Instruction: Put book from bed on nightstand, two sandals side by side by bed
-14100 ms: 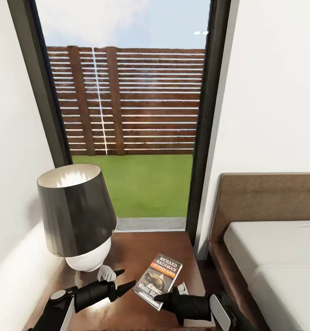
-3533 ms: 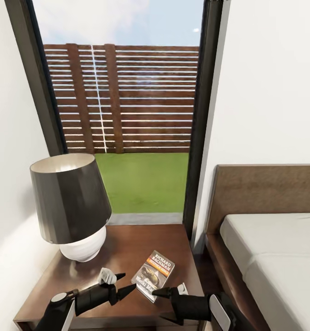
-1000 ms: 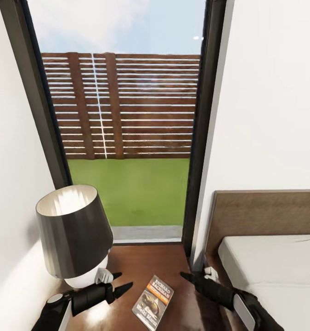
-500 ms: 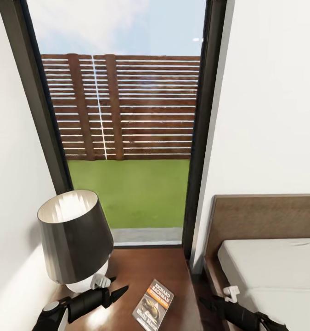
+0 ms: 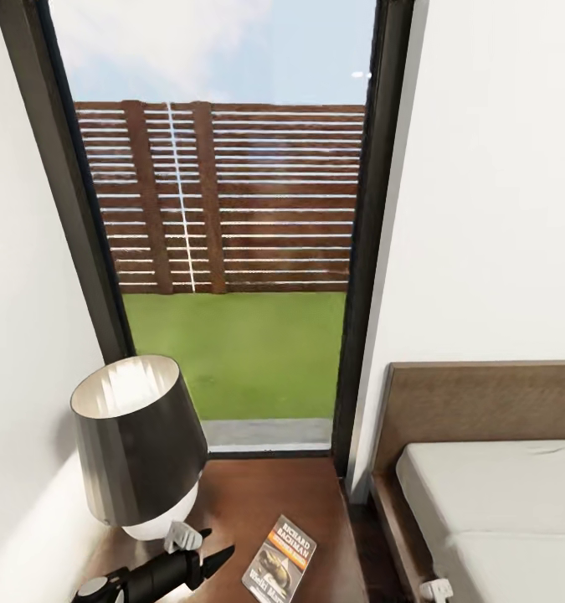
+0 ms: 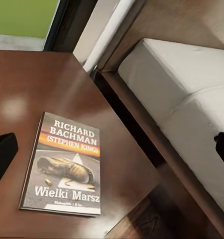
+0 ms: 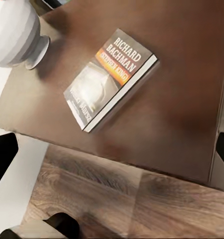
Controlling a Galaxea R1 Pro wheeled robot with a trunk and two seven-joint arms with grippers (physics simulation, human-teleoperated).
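Book: the thin paperback with a dark cover, an orange band and white "Richard Bachman" lettering (image 5: 279, 559) lies flat, cover up, on the glossy dark reddish-brown wooden nightstand (image 5: 257, 494), towards its front and its bed-side edge; it also shows in the left wrist view (image 6: 64, 165) and the right wrist view (image 7: 110, 75).

Left gripper: the black two-fingered left gripper (image 5: 217, 546) hovers low over the nightstand top, just left of the book and apart from it; its fingers are spread with a clear gap and hold nothing. One dark fingertip (image 6: 1, 155) shows beside the book's edge in the left wrist view.

Right gripper: the right gripper (image 5: 435, 590) barely enters the head view at the bottom edge, over the mattress side, well apart from the book. In the right wrist view its dark fingertips (image 7: 2, 152) sit at opposite picture edges, so the jaws appear wide apart, though little of them is visible.

Nightstand contents: the book and a lamp with a dark tapered shade and a rounded white base (image 5: 140, 444); the lamp stands at the wall side, the book near it without touching.

Bed: the low dark-wood platform bed with a grey-beige mattress (image 5: 491, 494) stands just beside the nightstand, a narrow dark, shadowed gap between them.

Window: the tall dark-framed window (image 5: 232, 209) stands behind the nightstand.
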